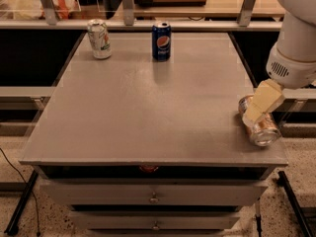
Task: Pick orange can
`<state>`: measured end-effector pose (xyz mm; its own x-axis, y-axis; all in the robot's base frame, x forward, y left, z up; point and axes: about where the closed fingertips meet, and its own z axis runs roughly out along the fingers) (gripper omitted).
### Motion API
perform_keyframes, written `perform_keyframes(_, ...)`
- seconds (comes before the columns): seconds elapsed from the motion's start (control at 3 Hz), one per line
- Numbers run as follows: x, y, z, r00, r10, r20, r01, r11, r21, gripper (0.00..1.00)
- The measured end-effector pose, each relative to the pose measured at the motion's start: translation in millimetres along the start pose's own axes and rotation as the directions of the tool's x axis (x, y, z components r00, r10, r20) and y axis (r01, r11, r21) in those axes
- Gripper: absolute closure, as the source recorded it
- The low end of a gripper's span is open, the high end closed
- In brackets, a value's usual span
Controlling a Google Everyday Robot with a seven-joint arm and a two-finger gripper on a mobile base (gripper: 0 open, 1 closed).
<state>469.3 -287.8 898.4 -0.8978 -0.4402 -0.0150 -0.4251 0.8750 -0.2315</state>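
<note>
The tool [254, 116] hangs over the orange can [264, 132], which lies sideways at the right edge of the table [148, 112].

Gripper [256, 113] is directly over the orange can [265, 132], which lies on the table [148, 107]. Pepsi can [161, 41] stands behind-left of the gripper, and the third can [99, 39] farther left.
</note>
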Motion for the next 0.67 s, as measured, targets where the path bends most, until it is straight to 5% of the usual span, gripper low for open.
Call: perform_keyframes(0.67, -10.8, 16.7, 15.8, 0.996, 0.085, 0.011, -0.084, 0.9937, -0.074, 0.0)
